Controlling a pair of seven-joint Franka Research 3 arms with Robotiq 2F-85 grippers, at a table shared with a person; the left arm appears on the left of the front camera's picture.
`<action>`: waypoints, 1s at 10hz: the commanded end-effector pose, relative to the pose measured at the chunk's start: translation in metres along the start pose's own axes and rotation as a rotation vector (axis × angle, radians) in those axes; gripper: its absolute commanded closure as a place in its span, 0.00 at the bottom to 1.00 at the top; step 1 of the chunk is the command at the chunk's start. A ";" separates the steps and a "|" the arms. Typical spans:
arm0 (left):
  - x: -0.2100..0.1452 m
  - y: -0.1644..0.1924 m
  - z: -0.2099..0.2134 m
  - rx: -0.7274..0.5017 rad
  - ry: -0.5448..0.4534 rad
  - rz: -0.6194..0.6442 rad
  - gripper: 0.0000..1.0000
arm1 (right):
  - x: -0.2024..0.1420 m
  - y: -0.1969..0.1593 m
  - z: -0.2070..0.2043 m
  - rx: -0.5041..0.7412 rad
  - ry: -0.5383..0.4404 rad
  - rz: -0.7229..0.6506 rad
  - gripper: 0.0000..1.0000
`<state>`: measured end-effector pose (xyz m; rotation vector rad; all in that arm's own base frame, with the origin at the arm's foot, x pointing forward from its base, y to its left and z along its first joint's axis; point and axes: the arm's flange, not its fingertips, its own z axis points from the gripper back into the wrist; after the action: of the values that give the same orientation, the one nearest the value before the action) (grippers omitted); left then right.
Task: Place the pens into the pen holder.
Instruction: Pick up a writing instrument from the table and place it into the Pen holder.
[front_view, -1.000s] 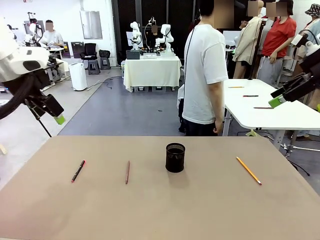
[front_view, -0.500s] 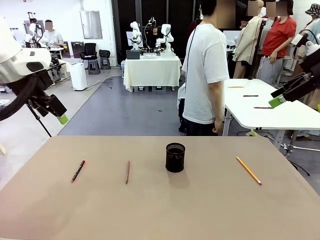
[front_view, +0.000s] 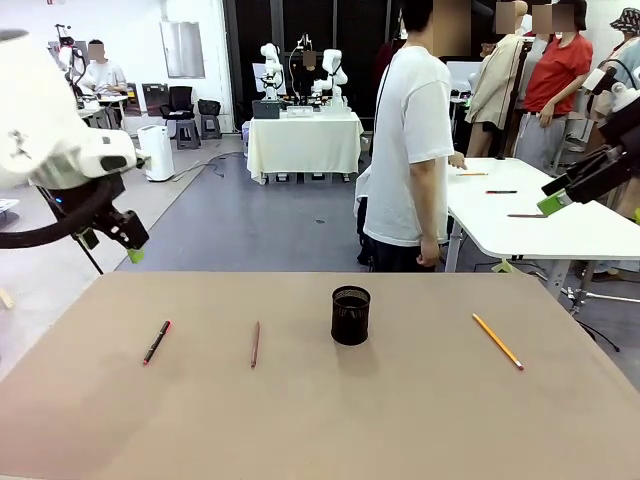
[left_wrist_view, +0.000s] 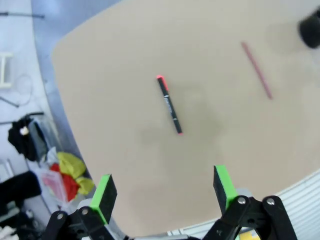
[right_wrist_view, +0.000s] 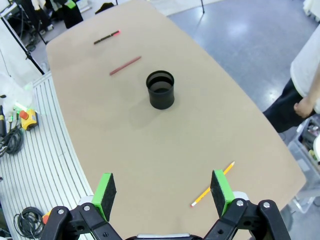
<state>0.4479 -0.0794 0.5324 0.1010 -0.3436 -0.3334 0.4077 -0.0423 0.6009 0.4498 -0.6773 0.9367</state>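
The pen holder (front_view: 350, 315) is seen upright on the table (front_view: 320, 430), and no pen is seen in it. Three pens are laid flat beside it: the dark pen (front_view: 156, 342) farthest to its left, the reddish-brown pen (front_view: 255, 344) between that one and the holder, and the yellow pencil (front_view: 497, 341) well to its right. The left gripper (left_wrist_view: 162, 176) is held wide open and empty above the dark pen; the right gripper (right_wrist_view: 162, 186) is likewise spread, high to the holder's right. The pens are judged light, stiff, smooth and apt to roll, so each is best pinched across mid-shaft.
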 end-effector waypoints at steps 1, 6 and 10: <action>0.033 0.003 -0.024 0.016 0.064 0.091 0.00 | 0.000 0.000 0.000 0.006 -0.013 0.004 0.00; 0.062 0.016 -0.135 0.046 0.154 0.195 0.00 | 0.000 0.000 0.000 0.006 -0.013 0.004 0.00; 0.056 0.016 -0.148 0.011 0.165 0.178 0.00 | 0.000 0.000 0.000 0.006 -0.013 0.004 0.00</action>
<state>0.5572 -0.0775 0.4107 0.1047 -0.1882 -0.1448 0.4076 -0.0427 0.6008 0.4498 -0.6768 0.9360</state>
